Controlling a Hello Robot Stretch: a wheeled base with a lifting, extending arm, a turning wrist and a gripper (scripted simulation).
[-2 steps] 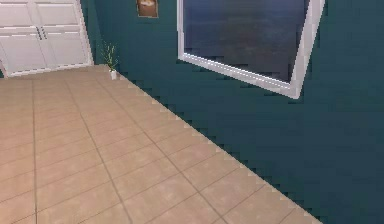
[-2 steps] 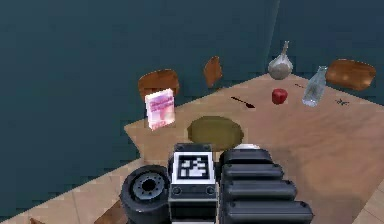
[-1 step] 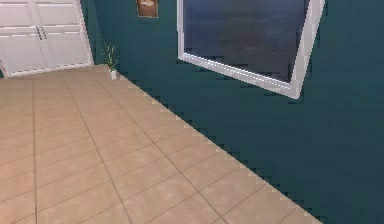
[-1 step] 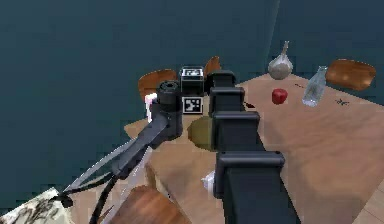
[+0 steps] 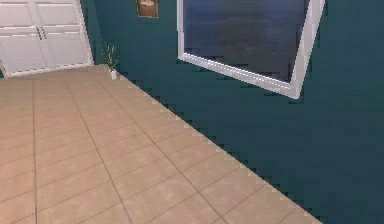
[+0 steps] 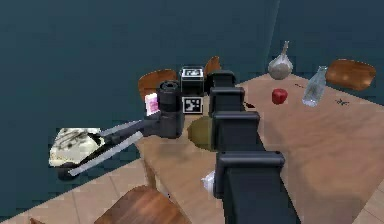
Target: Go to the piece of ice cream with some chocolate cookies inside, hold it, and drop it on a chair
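A pale lumpy piece with dark specks, the ice cream with cookies [image 6: 74, 144], hangs at the far end of my gripper [image 6: 84, 156], left of the table and clear of every surface; the gripper holds it. The dark arm [image 6: 238, 140] rises from the bottom edge over the wooden table [image 6: 330, 140]. A brown chair back [image 6: 155, 80] stands behind the table's far left corner. Another chair [image 6: 352, 72] is at the far right, and a third chair's rounded back [image 6: 150, 206] shows at the bottom edge.
On the table are a glass flask [image 6: 282, 62], a clear bottle [image 6: 315, 87], a red apple [image 6: 280, 96] and a pink-and-white cup [image 6: 152, 103]. Ahead lie tiled floor [image 5: 90, 150], a teal wall with a white-framed window [image 5: 245, 40], white double doors [image 5: 42, 35] and a small plant [image 5: 111, 60].
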